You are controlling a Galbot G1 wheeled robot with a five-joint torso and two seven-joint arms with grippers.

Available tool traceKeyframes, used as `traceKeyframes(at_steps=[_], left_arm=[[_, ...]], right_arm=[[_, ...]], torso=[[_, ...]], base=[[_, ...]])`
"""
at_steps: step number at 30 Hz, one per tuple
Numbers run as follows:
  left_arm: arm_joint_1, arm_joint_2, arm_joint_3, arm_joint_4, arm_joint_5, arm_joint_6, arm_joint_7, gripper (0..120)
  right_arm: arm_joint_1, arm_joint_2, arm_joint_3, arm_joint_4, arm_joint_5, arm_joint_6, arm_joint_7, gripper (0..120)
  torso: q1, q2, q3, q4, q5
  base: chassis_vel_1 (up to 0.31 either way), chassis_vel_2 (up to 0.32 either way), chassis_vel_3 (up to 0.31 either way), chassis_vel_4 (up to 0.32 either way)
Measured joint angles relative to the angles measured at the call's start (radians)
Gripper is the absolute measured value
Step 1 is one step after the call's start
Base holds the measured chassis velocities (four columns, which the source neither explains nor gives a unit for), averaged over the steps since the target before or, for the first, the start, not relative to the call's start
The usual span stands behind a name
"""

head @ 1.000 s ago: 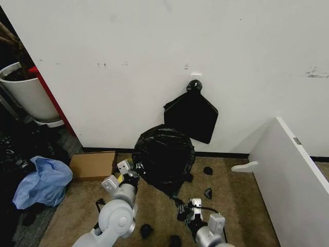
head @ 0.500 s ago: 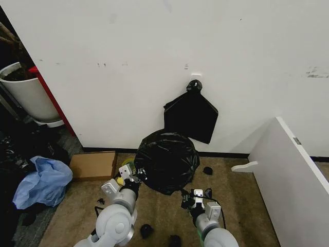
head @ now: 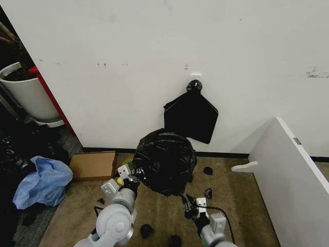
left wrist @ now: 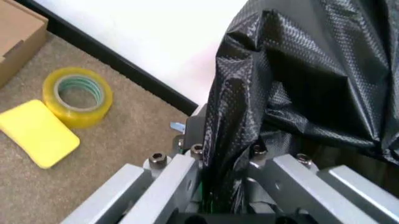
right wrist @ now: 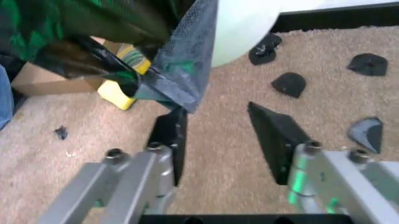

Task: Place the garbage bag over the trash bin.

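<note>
The glossy black garbage bag [head: 164,160] is draped over the trash bin against the wall, hiding it in the head view. In the right wrist view a patch of the bin's cream-white side [right wrist: 244,25] shows below the bag's hem [right wrist: 181,77]. My left gripper [head: 133,177] is at the bag's left lower edge, shut on a fold of the plastic [left wrist: 227,154]. My right gripper [head: 189,201] hovers over the carpet just under the bag's right lower edge. It is open [right wrist: 215,114] with nothing between its fingers.
A flat black bag bundle [head: 191,116] hangs from a wall knob above the bin. A cardboard box [head: 92,164], yellow tape roll [left wrist: 78,95] and yellow sponge [left wrist: 37,134] lie to the left. Black scraps [head: 207,170] dot the carpet. A white panel [head: 293,180] stands right; a blue plastic heap [head: 43,181] far left.
A second ago the bag's lower edge stretched down to my right gripper. It has since drawn up around the bin, and the right gripper now sits open below it. The left gripper keeps its hold.
</note>
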Motion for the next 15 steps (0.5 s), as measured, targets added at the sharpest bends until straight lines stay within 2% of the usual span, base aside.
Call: traceKeyframes(at_steps=[5,8,11,15], left_arm=[[-0.01,0.005,0.0,0.012,0.021,-0.016,0.002,0],[-0.013,0.005,0.001,0.014,0.022,-0.016,0.001,0],[-0.018,0.006,0.007,0.017,0.048,-0.02,0.006,0],[-0.02,0.008,0.014,0.024,0.095,-0.028,0.017,0]], right_arm=[[-0.072,-0.013,0.037,0.062,0.008,-0.03,0.068,61],[-0.077,-0.015,0.048,0.071,0.011,-0.035,0.091,67],[-0.078,-0.016,0.056,0.088,0.019,-0.041,0.115,82],[-0.074,-0.016,0.058,0.166,0.04,-0.071,0.149,94]], torso=[[0.0,0.0,0.0,0.0,0.0],[0.0,0.0,0.0,0.0,-0.0001],[0.0,0.0,0.0,0.0,0.0002],[0.0,0.0,0.0,0.0001,0.0001]], base=[[0.0,0.0,0.0,0.0],[0.0,0.0,0.0,0.0],[0.0,0.0,0.0,0.0],[0.0,0.0,0.0,0.0]])
